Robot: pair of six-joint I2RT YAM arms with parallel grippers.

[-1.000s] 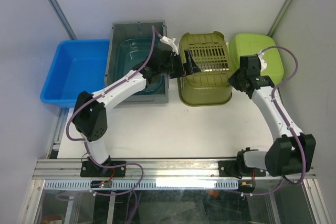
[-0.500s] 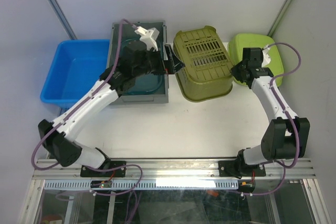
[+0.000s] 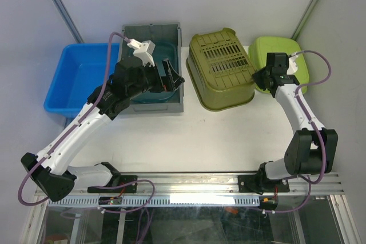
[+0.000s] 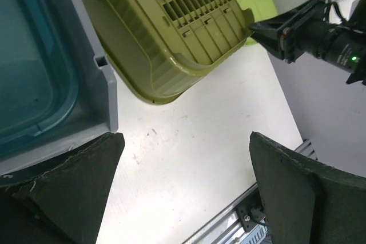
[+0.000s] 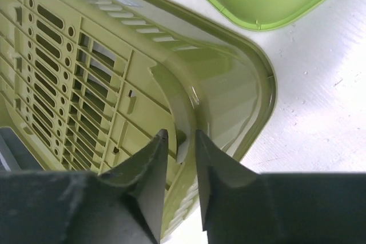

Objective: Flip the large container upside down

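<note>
Top external view: on the white table [image 3: 229,135] the olive basket [image 3: 220,75] lies bottom-up at the far middle, its slotted base facing the camera. It sits between the grey bin [image 3: 150,107] and the lime tub [image 3: 283,55], and a blue tub [image 3: 80,78] is at far left. The left gripper [image 3: 171,76] hangs over the grey bin's right edge, apart from the basket, with its fingers [image 4: 86,164] spread wide and nothing between them. The right gripper [image 5: 180,135] is at the right edge of the basket's base. Its fingers are drawn narrow but opening around the raised lip there, though the contact is partly hidden.
</note>
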